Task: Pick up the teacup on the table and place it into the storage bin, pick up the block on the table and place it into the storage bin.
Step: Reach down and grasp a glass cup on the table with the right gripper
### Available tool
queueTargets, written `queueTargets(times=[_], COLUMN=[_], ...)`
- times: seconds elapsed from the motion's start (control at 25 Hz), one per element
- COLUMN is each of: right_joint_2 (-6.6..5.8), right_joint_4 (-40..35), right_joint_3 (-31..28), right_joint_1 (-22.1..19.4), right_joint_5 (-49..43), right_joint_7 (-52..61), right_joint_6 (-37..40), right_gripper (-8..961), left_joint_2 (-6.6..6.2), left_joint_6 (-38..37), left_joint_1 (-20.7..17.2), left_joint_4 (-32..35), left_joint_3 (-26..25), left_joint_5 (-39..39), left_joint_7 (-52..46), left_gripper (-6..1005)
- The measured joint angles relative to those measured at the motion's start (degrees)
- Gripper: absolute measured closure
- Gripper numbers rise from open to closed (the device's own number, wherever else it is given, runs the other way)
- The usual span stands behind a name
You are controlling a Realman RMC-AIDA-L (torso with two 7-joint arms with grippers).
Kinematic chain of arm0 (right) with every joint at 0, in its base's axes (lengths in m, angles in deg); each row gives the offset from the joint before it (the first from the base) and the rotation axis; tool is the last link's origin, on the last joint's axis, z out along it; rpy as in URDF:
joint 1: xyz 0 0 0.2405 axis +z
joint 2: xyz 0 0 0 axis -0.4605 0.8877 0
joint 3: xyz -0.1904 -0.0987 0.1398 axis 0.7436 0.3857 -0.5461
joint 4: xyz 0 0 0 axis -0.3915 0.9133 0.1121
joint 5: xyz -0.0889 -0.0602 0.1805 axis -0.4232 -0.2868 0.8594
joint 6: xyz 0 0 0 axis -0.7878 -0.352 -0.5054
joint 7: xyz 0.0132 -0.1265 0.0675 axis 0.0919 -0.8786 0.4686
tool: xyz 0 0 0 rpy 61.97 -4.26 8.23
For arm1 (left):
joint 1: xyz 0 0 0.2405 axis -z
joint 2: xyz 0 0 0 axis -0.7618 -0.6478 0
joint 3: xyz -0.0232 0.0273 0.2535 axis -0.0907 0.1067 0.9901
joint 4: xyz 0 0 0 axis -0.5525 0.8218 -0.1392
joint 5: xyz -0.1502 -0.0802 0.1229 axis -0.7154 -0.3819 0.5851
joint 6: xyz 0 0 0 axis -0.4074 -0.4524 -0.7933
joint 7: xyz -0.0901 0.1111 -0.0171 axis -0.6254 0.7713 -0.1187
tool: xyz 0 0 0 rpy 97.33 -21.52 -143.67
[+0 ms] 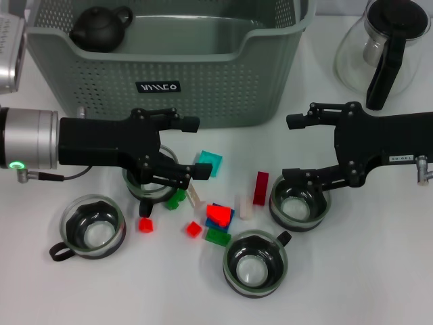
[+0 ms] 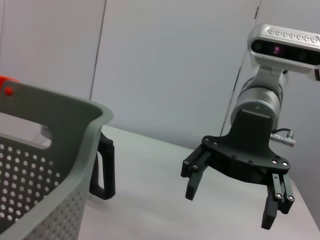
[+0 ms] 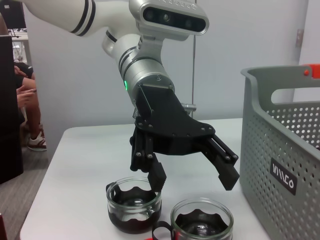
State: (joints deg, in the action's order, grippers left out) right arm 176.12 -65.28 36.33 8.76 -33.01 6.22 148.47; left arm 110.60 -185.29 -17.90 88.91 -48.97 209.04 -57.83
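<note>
Head view: the grey-green storage bin stands at the far side of the white worktop, with a black teapot in its far-left corner. A glass carafe stands to the right of the bin. The left gripper is spread above a glass teacup just in front of the bin; the right gripper is spread above another teacup. Two more teacups lie nearer, at left and centre. Coloured blocks are scattered between the cups, among them a dark red block, a teal block and a bright red block.

Left wrist view: the right gripper hangs open over the worktop; a corner of the bin fills the side, the carafe's black handle behind it.

Right wrist view: the left gripper is spread just above one teacup, a second beside it, near the bin.
</note>
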Motion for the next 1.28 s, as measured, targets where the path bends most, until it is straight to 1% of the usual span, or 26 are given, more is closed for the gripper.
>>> queueTargets(times=[0.56, 0.68, 0.8, 0.88, 0.96, 1.12, 1.28], right_joint_2=[-0.04, -0.77, -1.90, -2.46, -2.62, -2.12, -1.64], right_joint_4=[-0.5, -0.6, -1.5, -3.7, -6.8, -12.8, -16.5], right_joint_3=[-0.1, -1.0, -1.6, -1.0, -0.4, 0.2, 4.0], right_joint_1=[0.3, 0.3, 0.2, -0.1, -0.3, 0.4, 1.6], right_joint_5=[0.2, 0.4, 0.3, -0.4, -2.1, -7.2, -11.0], right_joint_7=[0.2, 0.6, 2.7, 5.2, 7.3, 11.6, 16.1], right_joint_6=[0.8, 3.5, 6.1, 7.1, 8.1, 10.5, 11.8], right_gripper=[42, 42, 42, 42, 41, 47, 53], left_joint_2=[0.09, 0.09, -0.03, -0.14, -0.15, 0.06, 0.42], left_joint_6=[0.0, -0.8, -1.8, -2.5, -2.9, -3.3, -2.8], left_joint_1=[0.1, 0.1, 0.1, 0.0, -0.1, -0.2, -0.7], left_joint_4=[0.0, 0.0, 0.0, 0.1, 0.1, 0.1, -0.1], left_joint_3=[0.1, 0.1, 0.2, 0.2, 0.2, 0.2, -0.4], left_joint_5=[0.1, 0.1, 0.3, 0.3, 0.3, 0.2, -0.1], left_joint_7=[0.0, -0.1, -0.6, -0.8, -0.8, -1.1, -1.3], left_gripper=[62, 62, 62, 62, 63, 63, 63])
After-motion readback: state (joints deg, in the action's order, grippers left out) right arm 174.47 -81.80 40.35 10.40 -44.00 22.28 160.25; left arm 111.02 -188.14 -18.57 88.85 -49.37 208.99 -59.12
